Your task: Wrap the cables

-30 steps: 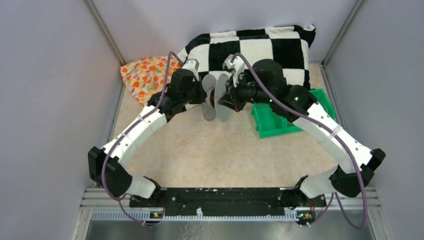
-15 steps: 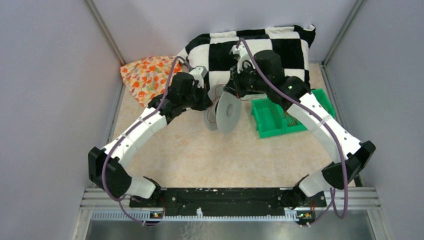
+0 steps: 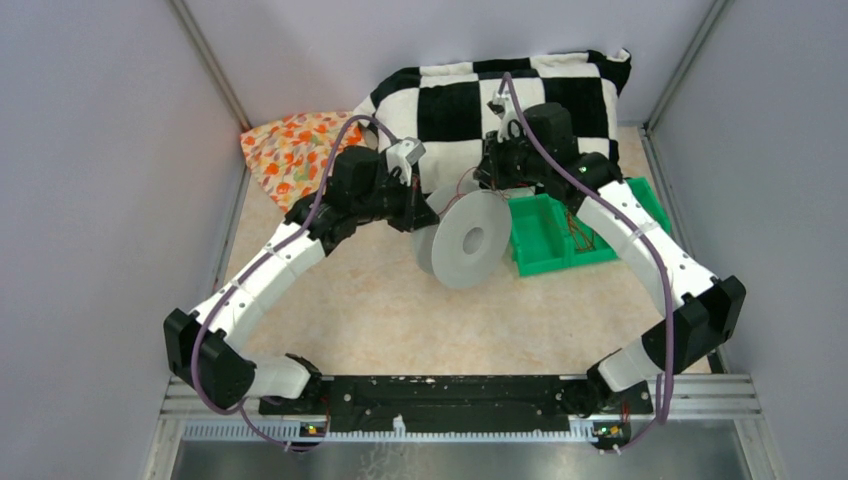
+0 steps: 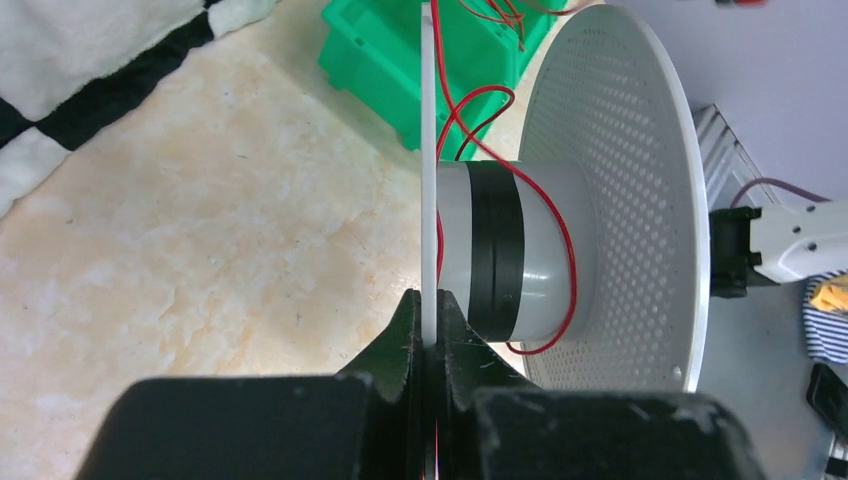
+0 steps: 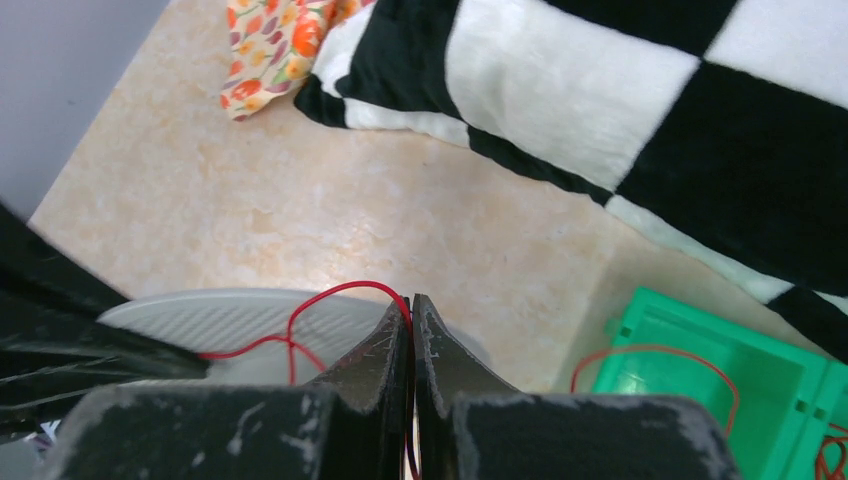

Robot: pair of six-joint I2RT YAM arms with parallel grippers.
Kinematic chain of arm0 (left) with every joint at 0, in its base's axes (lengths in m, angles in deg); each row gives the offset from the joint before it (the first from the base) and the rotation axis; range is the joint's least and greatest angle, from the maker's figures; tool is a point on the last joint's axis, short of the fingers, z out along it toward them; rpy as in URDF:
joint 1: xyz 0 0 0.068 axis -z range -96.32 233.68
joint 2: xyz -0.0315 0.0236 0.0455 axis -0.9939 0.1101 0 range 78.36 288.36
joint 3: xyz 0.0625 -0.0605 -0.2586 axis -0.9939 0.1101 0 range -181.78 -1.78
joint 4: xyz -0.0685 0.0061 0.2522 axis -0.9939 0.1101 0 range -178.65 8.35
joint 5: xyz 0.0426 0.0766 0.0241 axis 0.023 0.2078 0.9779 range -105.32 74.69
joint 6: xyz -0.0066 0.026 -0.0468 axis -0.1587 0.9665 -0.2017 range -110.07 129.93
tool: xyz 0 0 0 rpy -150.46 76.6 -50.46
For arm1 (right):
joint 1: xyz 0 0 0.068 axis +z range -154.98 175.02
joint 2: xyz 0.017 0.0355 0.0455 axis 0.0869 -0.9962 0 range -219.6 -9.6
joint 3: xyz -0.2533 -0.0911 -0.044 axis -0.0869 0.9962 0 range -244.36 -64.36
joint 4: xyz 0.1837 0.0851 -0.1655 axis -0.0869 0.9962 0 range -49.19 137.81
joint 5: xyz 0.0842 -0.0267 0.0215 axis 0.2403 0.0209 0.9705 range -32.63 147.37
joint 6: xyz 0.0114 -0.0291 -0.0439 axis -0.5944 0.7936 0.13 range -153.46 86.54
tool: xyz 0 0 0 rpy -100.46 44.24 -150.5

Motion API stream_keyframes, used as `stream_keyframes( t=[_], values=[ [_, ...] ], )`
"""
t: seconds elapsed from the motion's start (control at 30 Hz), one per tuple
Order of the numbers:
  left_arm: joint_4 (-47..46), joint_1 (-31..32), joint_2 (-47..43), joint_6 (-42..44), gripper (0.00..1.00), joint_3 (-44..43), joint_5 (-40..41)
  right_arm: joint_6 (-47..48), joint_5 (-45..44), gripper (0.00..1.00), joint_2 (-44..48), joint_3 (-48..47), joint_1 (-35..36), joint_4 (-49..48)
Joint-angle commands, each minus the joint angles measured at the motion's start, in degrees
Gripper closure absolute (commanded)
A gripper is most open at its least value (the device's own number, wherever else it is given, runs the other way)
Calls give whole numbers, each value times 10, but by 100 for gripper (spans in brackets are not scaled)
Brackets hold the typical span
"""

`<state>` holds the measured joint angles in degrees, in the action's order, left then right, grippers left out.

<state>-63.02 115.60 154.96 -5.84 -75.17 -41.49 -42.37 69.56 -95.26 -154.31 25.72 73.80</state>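
Two grips: left tool [image 4: 428, 302] on spool rim [image 4: 428, 150], right tool [image 5: 412, 306] on cable [image 5: 330, 292].

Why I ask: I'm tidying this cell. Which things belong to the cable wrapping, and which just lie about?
In the job: grey spool, pinched by the left hand; red cable, pinched by the right hand; green bin with spare cables.
Lying about: checkered blanket; floral cloth.

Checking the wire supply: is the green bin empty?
No, thin red cables lie inside the green bin, seen from the right wrist.
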Motion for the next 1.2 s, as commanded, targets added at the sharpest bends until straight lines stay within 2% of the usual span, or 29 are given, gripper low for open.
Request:
stream_keyframes(
  t=[0.0,0.27,0.43,0.67,0.93,1.17],
  values=[
    [-18,1,-38,28,100,-15,-63,-10,6,100,35,7,-36,-20],
    [-20,-3,-63,44,100,-7,-98,-8,28,100,78,54,-114,-19],
    [-52,-23,-71,20,100,-6,-166,7,38,100,96,83,-129,-6],
    [-118,-55,-80,-43,100,-19,-215,35,144,100,154,151,-130,-14],
    [-173,-72,-72,-122,100,-39,-163,24,233,100,204,224,-130,-39],
    [-236,-82,-74,-211,100,-34,-148,-37,276,100,234,305,-130,-126]
  ],
)
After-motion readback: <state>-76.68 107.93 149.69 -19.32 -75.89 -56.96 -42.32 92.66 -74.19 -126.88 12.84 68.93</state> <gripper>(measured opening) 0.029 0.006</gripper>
